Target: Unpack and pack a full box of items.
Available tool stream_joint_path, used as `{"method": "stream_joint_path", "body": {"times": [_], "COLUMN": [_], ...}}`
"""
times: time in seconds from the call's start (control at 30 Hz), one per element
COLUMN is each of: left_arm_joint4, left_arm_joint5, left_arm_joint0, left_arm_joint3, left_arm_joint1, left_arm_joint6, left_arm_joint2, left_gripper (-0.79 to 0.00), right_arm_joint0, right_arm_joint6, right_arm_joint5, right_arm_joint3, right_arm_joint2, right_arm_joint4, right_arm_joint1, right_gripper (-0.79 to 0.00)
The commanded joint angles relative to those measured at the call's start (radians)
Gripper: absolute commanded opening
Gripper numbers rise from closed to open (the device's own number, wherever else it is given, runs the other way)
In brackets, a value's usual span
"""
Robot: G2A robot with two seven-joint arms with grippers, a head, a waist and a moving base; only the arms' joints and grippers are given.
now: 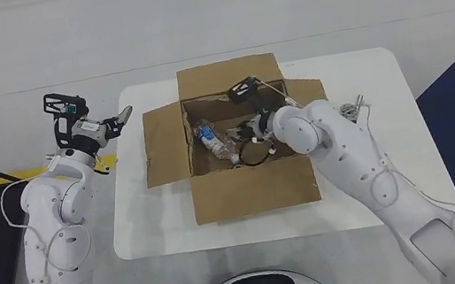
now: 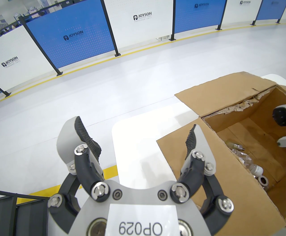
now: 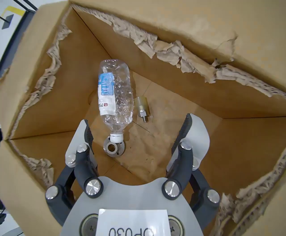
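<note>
So the cardboard box sits in the middle of the white desk with all four flaps folded out, and we can see right down into it. The flap edges are pretty ragged, with torn brown paper hanging along the creases.

On the box floor there's a clear plastic bottle lying on its side, a blue and white label wrapped round it. Its white cap end is up against a small round metal flange with a hole through the middle; from the right wrist view they look like they're touching. Just beside the bottle lies a short metal fitting, a little cylinder with a thinner threaded end, roughly parallel to the bottle.

The right end effector is down inside the box, above the floor near the bottle's cap end. Its fingers are spread wide and there's nothing between them.

The left end effector is well outside the box, hanging by the desk's left edge near the far corner, next to the left flap. It's also wide open and gripping nothing.

Out on the desk to the right of the box, just past the right flap, there's a small metal part. We can't make out exactly what it is.
</note>
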Motion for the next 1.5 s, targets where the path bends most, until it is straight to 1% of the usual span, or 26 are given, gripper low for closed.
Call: {"method": "stream_joint_path", "body": {"times": [0.0, 0.03, 0.1, 0.13, 0.17, 0.2, 0.23, 0.4, 0.5, 0.77, 1.07, 1.2, 1.27, 1.3, 1.37, 1.4, 1.47], "left_arm_joint4": [0.000, 0.000, 0.000, 0.000, 0.000, 0.000, 0.000, 0.000, 0.000, 0.000, 0.000, 0.000, 0.000, 0.000, 0.000, 0.000, 0.000], "left_arm_joint5": [0.000, 0.000, 0.000, 0.000, 0.000, 0.000, 0.000, 0.000, 0.000, 0.000, 0.000, 0.000, 0.000, 0.000, 0.000, 0.000, 0.000], "left_arm_joint0": [0.000, 0.000, 0.000, 0.000, 0.000, 0.000, 0.000, 0.000, 0.000, 0.000, 0.000, 0.000, 0.000, 0.000, 0.000, 0.000, 0.000], "left_arm_joint3": [0.000, 0.000, 0.000, 0.000, 0.000, 0.000, 0.000, 0.000, 0.000, 0.000, 0.000, 0.000, 0.000, 0.000, 0.000, 0.000, 0.000], "left_arm_joint1": [0.000, 0.000, 0.000, 0.000, 0.000, 0.000, 0.000, 0.000, 0.000, 0.000, 0.000, 0.000, 0.000, 0.000, 0.000, 0.000, 0.000], "left_arm_joint6": [0.000, 0.000, 0.000, 0.000, 0.000, 0.000, 0.000, 0.000, 0.000, 0.000, 0.000, 0.000, 0.000, 0.000, 0.000, 0.000, 0.000], "left_arm_joint2": [0.000, 0.000, 0.000, 0.000, 0.000, 0.000, 0.000, 0.000, 0.000, 0.000, 0.000, 0.000, 0.000, 0.000, 0.000, 0.000, 0.000], "left_gripper": [0.000, 0.000, 0.000, 0.000, 0.000, 0.000, 0.000, 0.000, 0.000, 0.000, 0.000, 0.000, 0.000, 0.000, 0.000, 0.000, 0.000], "right_arm_joint0": [0.026, 0.039, 0.064, 0.077, 0.089, 0.100, 0.111, 0.167, 0.201, 0.245, 0.278, 0.293, 0.299, 0.303, 0.308, 0.312, 0.321], "right_arm_joint6": [-0.026, -0.040, -0.062, -0.068, -0.073, -0.076, -0.072, -0.051, -0.038, -0.062, -0.027, -0.032, -0.036, -0.036, -0.037, -0.039, -0.044], "right_arm_joint5": [-0.001, 0.010, 0.023, 0.032, 0.040, 0.047, 0.054, 0.082, 0.081, 0.045, 0.024, 0.020, 0.015, 0.011, 0.007, 0.007, 0.007], "right_arm_joint3": [0.063, 0.090, 0.138, 0.162, 0.185, 0.207, 0.232, 0.351, 0.411, 0.503, 0.609, 0.654, 0.674, 0.683, 0.702, 0.710, 0.725], "right_arm_joint2": [-0.025, -0.038, -0.067, -0.083, -0.100, -0.115, -0.131, -0.210, -0.238, -0.257, -0.295, -0.307, -0.310, -0.313, -0.316, -0.317, -0.312], "right_arm_joint4": [0.005, 0.004, 0.004, -0.005, -0.017, -0.023, -0.027, -0.043, -0.032, 0.017, 0.032, 0.041, 0.045, 0.045, 0.046, 0.043, 0.040], "right_arm_joint1": [-0.012, -0.019, -0.033, -0.040, -0.047, -0.055, -0.062, -0.106, -0.131, -0.172, -0.217, -0.238, -0.247, -0.252, -0.259, -0.263, -0.265], "right_gripper": [-0.182, -0.160, -0.200, -0.249, -0.351, -0.403, -0.422, -0.422, -0.419, -0.428, -0.462, -0.477, -0.526, -0.579, -0.770, -0.785, -0.785]}}
